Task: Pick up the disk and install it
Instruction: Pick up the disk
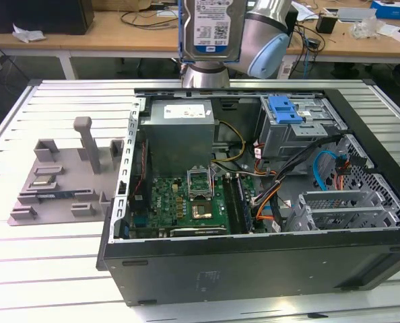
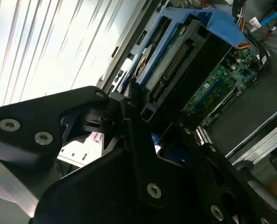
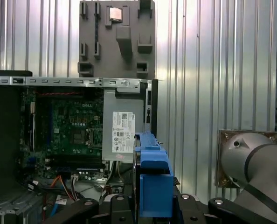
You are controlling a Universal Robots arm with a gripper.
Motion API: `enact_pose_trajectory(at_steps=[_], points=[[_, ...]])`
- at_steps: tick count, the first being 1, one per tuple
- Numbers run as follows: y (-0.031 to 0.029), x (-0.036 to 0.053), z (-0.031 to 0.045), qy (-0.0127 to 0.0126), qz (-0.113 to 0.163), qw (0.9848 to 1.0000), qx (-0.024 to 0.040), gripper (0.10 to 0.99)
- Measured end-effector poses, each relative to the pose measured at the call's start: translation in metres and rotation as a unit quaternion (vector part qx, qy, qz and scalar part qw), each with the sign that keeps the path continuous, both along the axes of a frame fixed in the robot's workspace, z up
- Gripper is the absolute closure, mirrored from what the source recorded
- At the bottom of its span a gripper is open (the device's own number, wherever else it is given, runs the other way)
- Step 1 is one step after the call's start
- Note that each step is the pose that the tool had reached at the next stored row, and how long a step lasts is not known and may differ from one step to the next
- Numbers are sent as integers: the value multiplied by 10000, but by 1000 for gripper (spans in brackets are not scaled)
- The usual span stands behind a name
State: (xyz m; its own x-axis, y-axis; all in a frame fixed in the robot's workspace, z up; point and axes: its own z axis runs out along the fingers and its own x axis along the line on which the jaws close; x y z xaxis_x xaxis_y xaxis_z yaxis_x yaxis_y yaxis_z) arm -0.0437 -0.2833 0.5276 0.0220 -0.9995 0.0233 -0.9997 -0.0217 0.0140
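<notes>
One disk (image 1: 210, 27) inside the pincer (image 3: 153, 203)

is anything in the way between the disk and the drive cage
Nothing visible does. The disk is held up above the open case, with open air down to the drive cage. A black cable runs across the cage's side, below its top.

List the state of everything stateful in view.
disk, held aloft by the gripper, not installed
gripper, fingers shut on the disk
case, on its side, side panel off, interior exposed
power supply, mounted inside the case
grey fixture, flat on the table beside the case
</notes>
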Motion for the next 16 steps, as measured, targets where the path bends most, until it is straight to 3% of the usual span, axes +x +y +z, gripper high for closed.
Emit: enact_pose_trajectory(at_steps=[4, 16], points=[[0, 249, 0, 0, -1, 10000, -1, 718], [0, 815, 0, 0, 0, 10000, 0, 718]])
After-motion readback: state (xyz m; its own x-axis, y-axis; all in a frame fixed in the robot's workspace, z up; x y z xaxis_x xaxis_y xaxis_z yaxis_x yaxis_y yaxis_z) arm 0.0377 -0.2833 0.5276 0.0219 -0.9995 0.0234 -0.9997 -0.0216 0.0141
